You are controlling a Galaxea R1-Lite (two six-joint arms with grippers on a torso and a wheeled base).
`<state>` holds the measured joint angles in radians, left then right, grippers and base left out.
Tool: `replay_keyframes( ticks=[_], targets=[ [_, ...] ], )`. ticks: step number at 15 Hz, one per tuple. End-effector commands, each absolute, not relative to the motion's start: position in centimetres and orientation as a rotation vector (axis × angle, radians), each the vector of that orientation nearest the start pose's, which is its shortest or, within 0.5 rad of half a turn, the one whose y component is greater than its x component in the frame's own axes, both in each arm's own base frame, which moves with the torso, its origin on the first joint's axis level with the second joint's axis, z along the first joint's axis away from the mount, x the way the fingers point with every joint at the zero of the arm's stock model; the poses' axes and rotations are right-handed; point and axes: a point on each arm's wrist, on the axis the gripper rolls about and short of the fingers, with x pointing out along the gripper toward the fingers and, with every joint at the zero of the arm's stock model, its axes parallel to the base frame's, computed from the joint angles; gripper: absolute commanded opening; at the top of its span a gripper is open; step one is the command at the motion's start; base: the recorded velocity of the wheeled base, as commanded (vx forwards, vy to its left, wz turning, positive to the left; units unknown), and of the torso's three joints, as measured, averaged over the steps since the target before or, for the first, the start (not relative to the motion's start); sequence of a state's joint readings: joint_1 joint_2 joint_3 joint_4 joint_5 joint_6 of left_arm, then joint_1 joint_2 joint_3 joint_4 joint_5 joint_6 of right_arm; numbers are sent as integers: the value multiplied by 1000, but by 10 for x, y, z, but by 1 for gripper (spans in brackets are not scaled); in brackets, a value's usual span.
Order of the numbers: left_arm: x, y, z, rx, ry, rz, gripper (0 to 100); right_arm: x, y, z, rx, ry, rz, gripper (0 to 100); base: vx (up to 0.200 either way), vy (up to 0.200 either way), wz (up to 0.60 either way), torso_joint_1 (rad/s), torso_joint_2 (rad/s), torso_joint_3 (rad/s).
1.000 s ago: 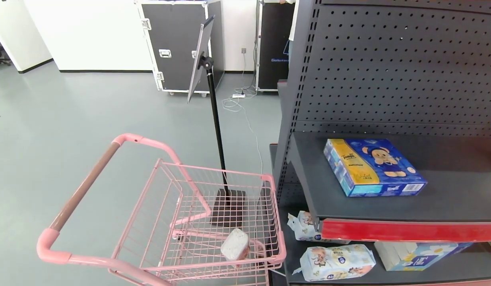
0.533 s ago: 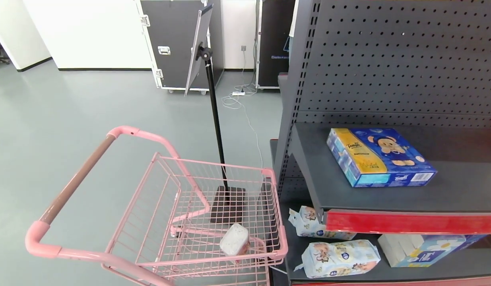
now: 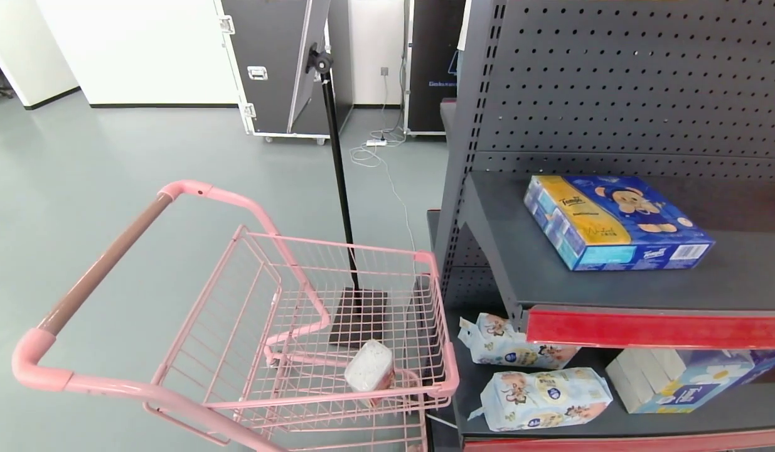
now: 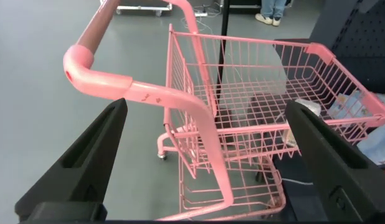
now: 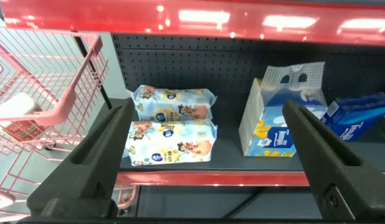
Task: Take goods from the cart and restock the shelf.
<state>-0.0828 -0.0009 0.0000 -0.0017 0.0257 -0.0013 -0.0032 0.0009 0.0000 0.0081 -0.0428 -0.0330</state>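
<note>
While the left gripper (image 4: 205, 124) hangs spread over the cart (image 4: 96, 74) handle, the white pack (image 3: 369, 370) lies ahead in the basket, near the shelf (image 3: 550, 282); the right gripper (image 5: 208, 124), also spread, faces the lower tissue packs (image 5: 171, 143).

This is a mock shop set up inside a lab or test hall. The shop side is a pink wire cart (image 3: 337, 243) parked beside a dark metal shelf (image 3: 613, 285) with a pegboard back (image 3: 613, 81) and a red price strip (image 3: 657, 329) along its front edge. A blue tissue box (image 3: 616, 221) lies on that shelf, and 2 soft packs (image 3: 541, 398) lie on the level below. The hall side is a bare grey floor (image 3: 80, 163), white walls, 2 black wheeled cases (image 3: 268, 63), a panel on a pole stand (image 3: 338, 176), and a power strip (image 3: 376, 142) with loose cables.
</note>
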Motion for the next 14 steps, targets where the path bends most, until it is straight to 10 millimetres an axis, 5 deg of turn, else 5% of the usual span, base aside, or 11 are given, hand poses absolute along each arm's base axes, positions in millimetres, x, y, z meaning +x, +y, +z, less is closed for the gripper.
replay_keyframes(
  ticks=[1, 8, 9, 10, 11, 12, 13, 14],
  targets=[
    [-23, 2, 76, 0, -2, -57, 100, -23, -1, 75, -34, 10, -46, 100, 0, 0, 0, -183, 505, 334],
    [-23, 2, 76, 1, -5, -89, 100, -23, -1, 75, -32, 12, -47, 100, 0, 0, 0, -163, 537, 363],
    [-28, 2, 93, -8, -69, -131, 100, -23, -1, 75, -32, 10, -46, 100, 0, 0, 0, -90, 334, 237],
    [-32, 3, 153, -52, -131, -178, 100, -23, -1, 75, -32, 10, -47, 100, 0, 0, 0, -61, 193, 144],
    [-27, 2, 186, -107, -137, -199, 100, -23, -1, 75, -32, 10, -44, 100, 0, 0, 0, -32, 115, 85],
    [-17, 1, 240, -182, -160, -249, 100, -23, -1, 75, -32, 10, -46, 100, 0, 0, 0, -7, 66, 46],
    [18, -7, 276, -161, -84, -361, 100, -23, -1, 75, -35, 10, -43, 100, 0, 0, 0, 0, 0, 0],
    [33, -12, 281, -145, -41, -414, 100, -23, -1, 75, -34, 10, -44, 100, 0, 0, 0, 0, 0, 0]
  ],
)
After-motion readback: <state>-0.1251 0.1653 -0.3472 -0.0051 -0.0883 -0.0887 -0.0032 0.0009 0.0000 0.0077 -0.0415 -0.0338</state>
